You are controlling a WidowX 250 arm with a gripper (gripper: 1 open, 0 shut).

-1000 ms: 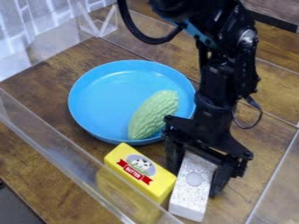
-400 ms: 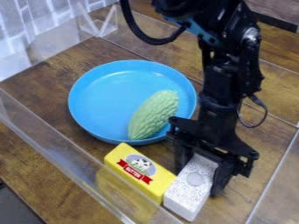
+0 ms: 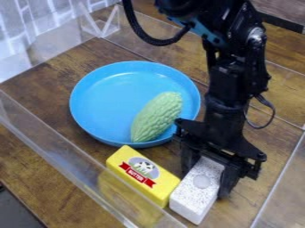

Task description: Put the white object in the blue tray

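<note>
The white object [image 3: 201, 189], a speckled block with a faint round emblem, lies on the wooden table at the lower right. Its near end points toward the front edge. My gripper [image 3: 220, 169] points straight down over its far end, with one black finger on each long side, shut on the block. The block still rests on the table. The blue tray [image 3: 95, 98], a round shallow dish, sits to the left of the arm, and its rim is a short way from the block.
A green bumpy vegetable-shaped object [image 3: 159, 116] lies inside the tray at its right side. A yellow box with a red label [image 3: 141, 175] stands right beside the block on its left. A clear plastic wall [image 3: 48, 165] runs along the table's front edge.
The arm has stayed over the block. The fingers, earlier spread wider around it, have drawn in against its sides.
</note>
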